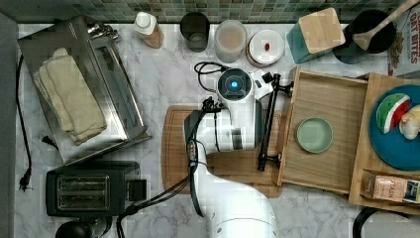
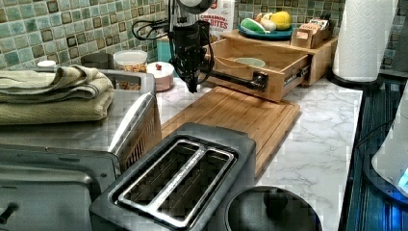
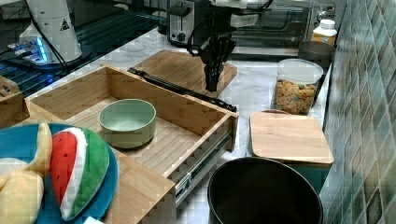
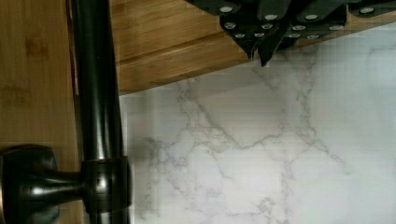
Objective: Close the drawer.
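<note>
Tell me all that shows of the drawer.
The drawer is a shallow, light-brown bamboo box with thin walls and a grained flat floor. It stands pulled well out from under a thick wooden top, riding on metal side rails. A long black bar handle runs across its front. Inside sits one pale green bowl. The gripper hangs near the handle, apart from it.

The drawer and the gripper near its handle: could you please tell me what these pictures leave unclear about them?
- Gripper: in the top view the arm's own body covers it.
- Drawer: its inner end lies under the wooden slab top in the top view.
- Drawer handle: cut off by the wrist view's edges.
</note>
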